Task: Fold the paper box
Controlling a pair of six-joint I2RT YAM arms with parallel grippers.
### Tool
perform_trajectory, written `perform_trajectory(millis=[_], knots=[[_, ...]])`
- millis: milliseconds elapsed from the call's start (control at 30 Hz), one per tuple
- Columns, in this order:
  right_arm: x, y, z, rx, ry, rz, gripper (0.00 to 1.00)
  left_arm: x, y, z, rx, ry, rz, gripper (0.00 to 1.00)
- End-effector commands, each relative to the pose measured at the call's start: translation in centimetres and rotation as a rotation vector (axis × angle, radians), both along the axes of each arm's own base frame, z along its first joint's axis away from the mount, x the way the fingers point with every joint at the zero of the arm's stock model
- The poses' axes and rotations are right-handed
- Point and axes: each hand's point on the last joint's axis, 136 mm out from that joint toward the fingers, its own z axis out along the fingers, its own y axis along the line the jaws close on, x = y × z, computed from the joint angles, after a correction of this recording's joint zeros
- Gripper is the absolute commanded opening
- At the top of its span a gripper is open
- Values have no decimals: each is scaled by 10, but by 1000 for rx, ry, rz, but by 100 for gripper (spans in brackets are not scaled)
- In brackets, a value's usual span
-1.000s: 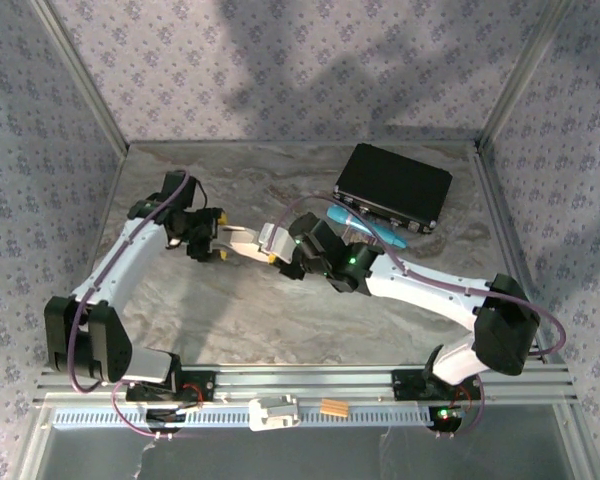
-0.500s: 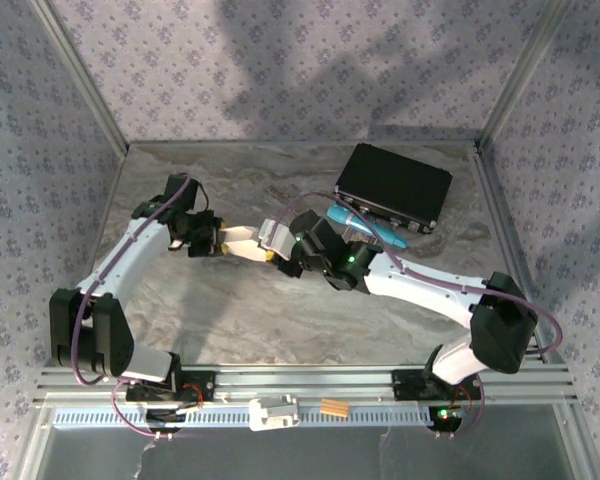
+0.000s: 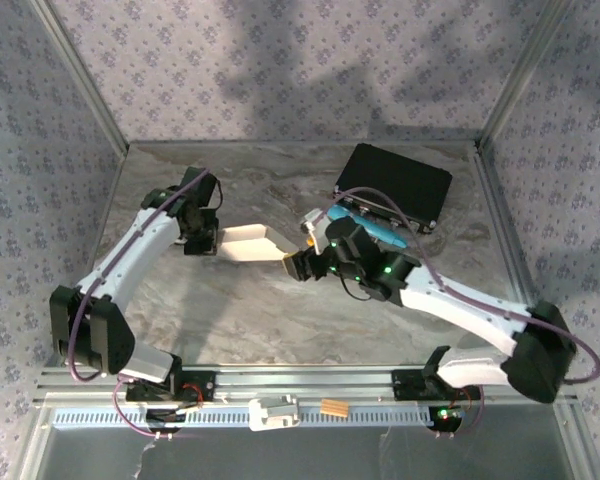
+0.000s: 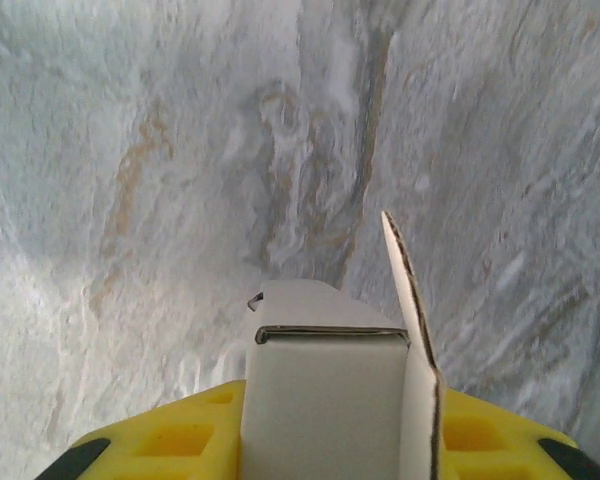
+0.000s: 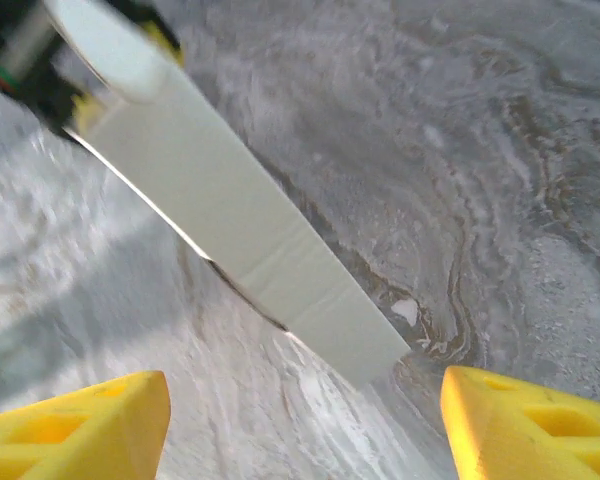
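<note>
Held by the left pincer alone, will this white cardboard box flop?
Probably light and fairly stiff: the white thin-cardboard box juts from the left pincer without drooping. Its loose side flap looks floppy. Hollow, so likely crushable.

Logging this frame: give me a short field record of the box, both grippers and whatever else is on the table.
box: white thin-cardboard paper box, partly folded, one side flap sticking out
left gripper: shut on one end of the paper box
right gripper: open, fingers wide apart, near the box's free end, not touching it
other items: black rectangular case at the far right; light blue object just in front of it
surface: grey marbled table
</note>
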Motion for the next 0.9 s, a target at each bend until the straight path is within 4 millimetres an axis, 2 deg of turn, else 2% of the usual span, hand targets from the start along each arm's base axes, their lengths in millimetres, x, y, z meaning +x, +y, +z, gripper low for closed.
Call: perform_trajectory(millis=[0,67,167,333,433,567,700,800,867], knots=[[11,-24,3,69,203,-215,67,-19,23,1,160,140,155,31],[17,-29,-5,10,310,-255,63,-17,24,2,217,178,123,31],[24,-21,-7,-88,384,-218,59,-15,23,-1,279,220,99,29],[34,1,4,-182,348,-97,59,-16,20,-12,334,281,75,28],[42,9,3,-214,369,-21,58,-14,19,-11,373,302,53,27],[37,22,-3,-262,385,88,54,-13,21,-16,406,332,38,24],[44,23,-22,-332,400,77,49,-13,22,-21,419,341,29,23],[47,33,-25,-333,399,109,46,-14,20,-26,412,333,30,23],[41,43,-24,-329,394,169,46,-11,19,-29,405,311,29,23]])
